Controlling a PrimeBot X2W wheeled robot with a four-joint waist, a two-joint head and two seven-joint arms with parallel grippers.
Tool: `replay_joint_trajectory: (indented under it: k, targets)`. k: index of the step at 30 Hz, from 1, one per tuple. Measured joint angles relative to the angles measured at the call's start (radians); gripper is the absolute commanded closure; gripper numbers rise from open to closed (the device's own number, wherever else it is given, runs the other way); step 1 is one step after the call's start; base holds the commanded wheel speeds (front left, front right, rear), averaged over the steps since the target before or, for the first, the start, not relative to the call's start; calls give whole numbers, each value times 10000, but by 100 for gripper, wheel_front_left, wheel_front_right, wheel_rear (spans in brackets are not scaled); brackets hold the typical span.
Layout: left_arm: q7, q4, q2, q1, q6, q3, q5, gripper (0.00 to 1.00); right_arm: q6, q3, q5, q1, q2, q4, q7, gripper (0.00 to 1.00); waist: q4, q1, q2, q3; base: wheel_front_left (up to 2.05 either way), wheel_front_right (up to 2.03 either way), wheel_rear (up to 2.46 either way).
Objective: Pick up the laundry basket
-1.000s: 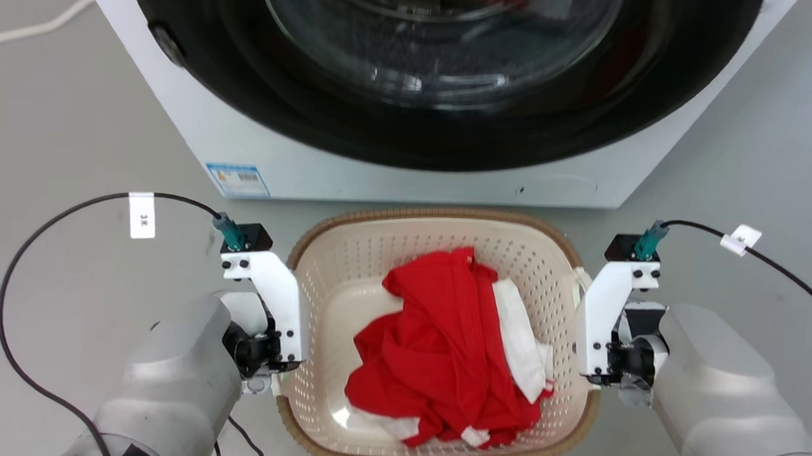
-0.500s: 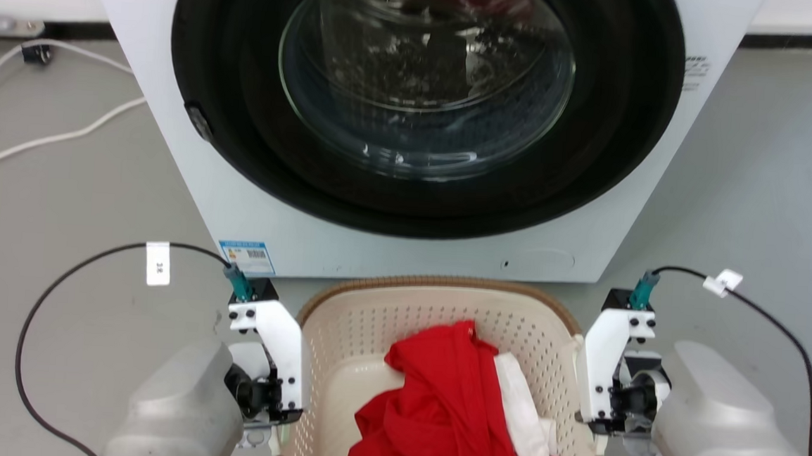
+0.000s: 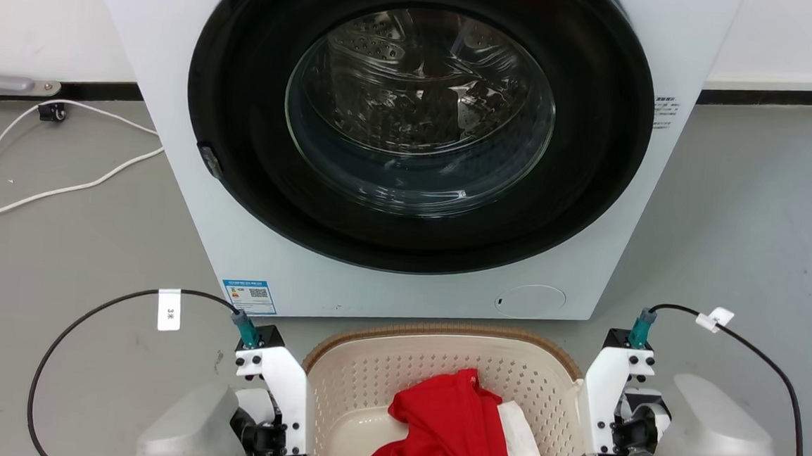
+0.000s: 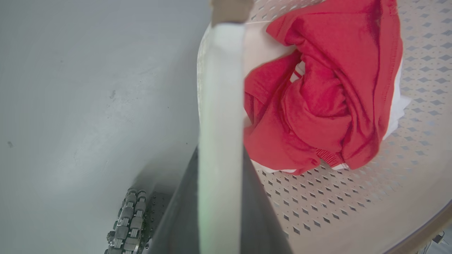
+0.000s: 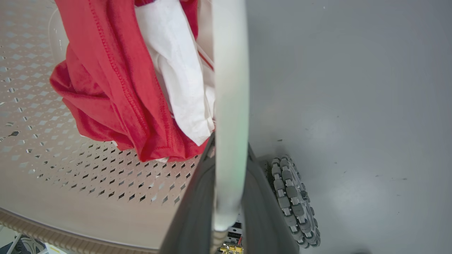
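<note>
The cream perforated laundry basket [image 3: 439,371] with its brown rim sits low in the head view, between my two arms. A red garment [image 3: 450,435] and a white one [image 3: 526,447] lie inside it. In the left wrist view my left gripper [image 4: 219,158] is shut on the basket's white side handle [image 4: 220,88], a dark finger [image 4: 178,218] on either side. My right gripper [image 5: 229,151] is shut the same way on the other white handle [image 5: 229,88]. In the head view the white wrist brackets [image 3: 283,390] [image 3: 600,402] press against the basket's sides and hide the fingers.
A white front-loading washing machine [image 3: 189,193] with its round glass door [image 3: 420,109] shut stands just beyond the basket. White cables [image 3: 63,186] trail on the grey floor at the left. My base wheels [image 4: 129,218] [image 5: 293,197] show under the basket's sides.
The head camera has lifted, so more of the washer and the wall behind shows and the basket sits lower in view. Both grippers keep their hold on the handles.
</note>
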Motion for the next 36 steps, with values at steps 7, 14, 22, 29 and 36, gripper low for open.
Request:
replay_joint_trajectory:
  k: [7, 14, 22, 29, 36]
  targets:
    - [10, -2, -17, 86, 0, -100, -107, 100, 0, -136, -151, 105, 8, 2, 42, 100, 25, 1, 0, -36, 0, 0, 0]
    - [-84, -15, -8, 87, 0, -211, -167, 100, 0, -305, -257, 129, 25, 2, 107, 100, 10, 1, 0, -37, 0, 0, 0]
    - [-130, -17, 6, 93, 0, -316, -245, 100, 0, -500, -424, 135, 54, 2, 171, 100, -32, 2, 0, -46, 0, 0, 0]
    - [-167, -15, 13, 93, 0, -401, -339, 100, -2, -665, -571, 135, 71, 4, 174, 100, -45, 2, 0, -40, 0, 0, 0]
    - [-217, -12, 8, 93, 0, -495, -416, 100, -2, -800, -683, 135, 86, 4, 174, 100, -40, 2, 0, -46, 0, 0, 0]
